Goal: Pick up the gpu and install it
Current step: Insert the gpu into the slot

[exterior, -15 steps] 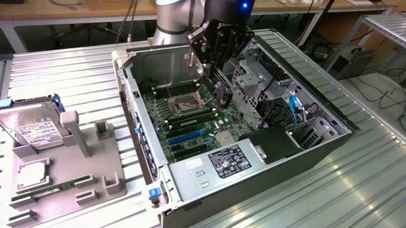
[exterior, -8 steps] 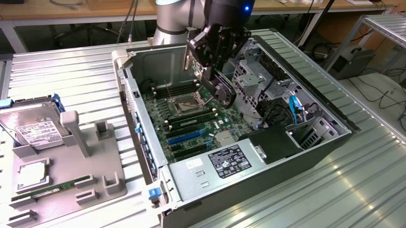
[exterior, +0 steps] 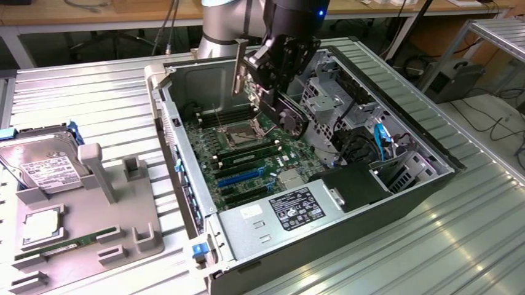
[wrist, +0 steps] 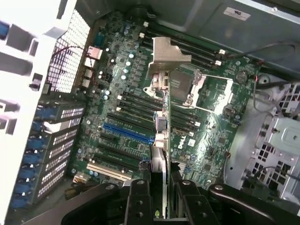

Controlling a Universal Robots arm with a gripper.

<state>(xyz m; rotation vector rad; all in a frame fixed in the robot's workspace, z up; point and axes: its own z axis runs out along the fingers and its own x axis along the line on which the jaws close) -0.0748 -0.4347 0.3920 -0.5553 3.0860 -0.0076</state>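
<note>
Silver arm point(exterior: 220, 26), blk gripper point(wrist: 160, 186), blue LED point(exterior: 320, 12)

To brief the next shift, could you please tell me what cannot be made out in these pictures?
gpu face: wrist view, seen edge-on; exterior view, the pincer largely covers it.
Motherboard strip directly behind the gpu: wrist view, the card hides it.
Power supply label text: exterior view, too small.

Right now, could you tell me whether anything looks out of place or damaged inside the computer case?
Nothing stands out; I see no damage. The gripper holds the gpu above the motherboard, not yet seated.
</note>
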